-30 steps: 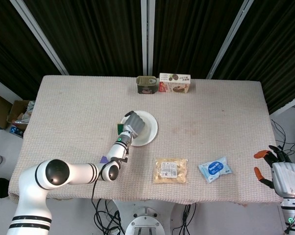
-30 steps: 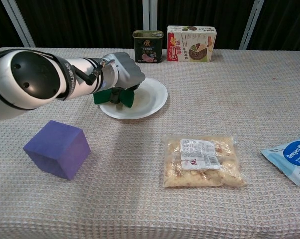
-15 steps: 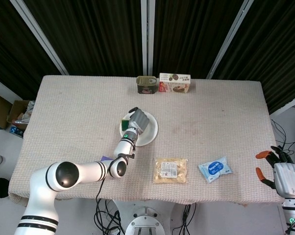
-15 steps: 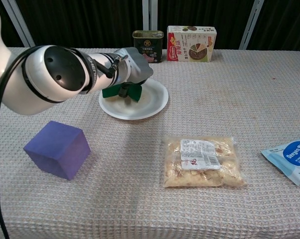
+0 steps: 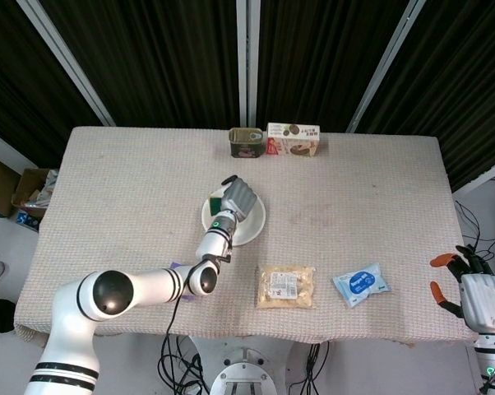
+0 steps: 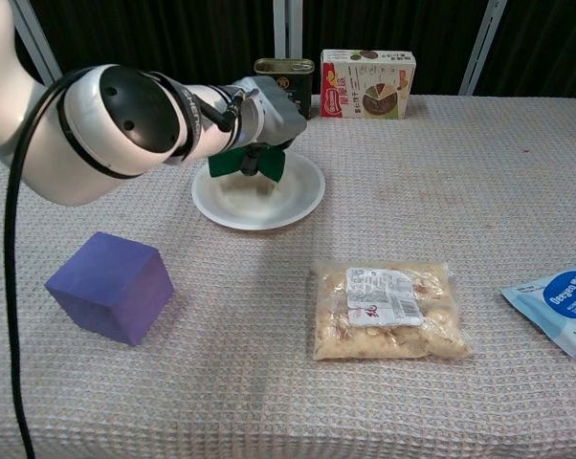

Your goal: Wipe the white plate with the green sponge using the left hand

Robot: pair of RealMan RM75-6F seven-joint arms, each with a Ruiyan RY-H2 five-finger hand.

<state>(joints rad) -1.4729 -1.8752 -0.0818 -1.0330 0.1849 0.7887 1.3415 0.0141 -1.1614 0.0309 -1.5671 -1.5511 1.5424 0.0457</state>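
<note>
The white plate (image 5: 249, 228) (image 6: 269, 204) lies on the cloth a little left of the table's middle. My left hand (image 5: 236, 198) (image 6: 265, 120) holds the green sponge (image 5: 217, 202) (image 6: 248, 164) over the plate's far half, the sponge's lower edge at or just above the plate's surface. My right hand (image 5: 475, 292) hangs off the table's right front corner with fingers apart and nothing in it; the chest view does not show it.
A tin can (image 5: 246, 141) (image 6: 283, 88) and a food box (image 5: 293, 139) (image 6: 367, 84) stand at the table's far edge behind the plate. A purple block (image 6: 110, 286), a snack bag (image 5: 286, 285) (image 6: 386, 309) and a blue packet (image 5: 360, 284) (image 6: 560, 303) lie near the front.
My left hand has carried the sponge from the plate's left rim rightward and toward the far side, over the plate. The right hand has barely moved.
</note>
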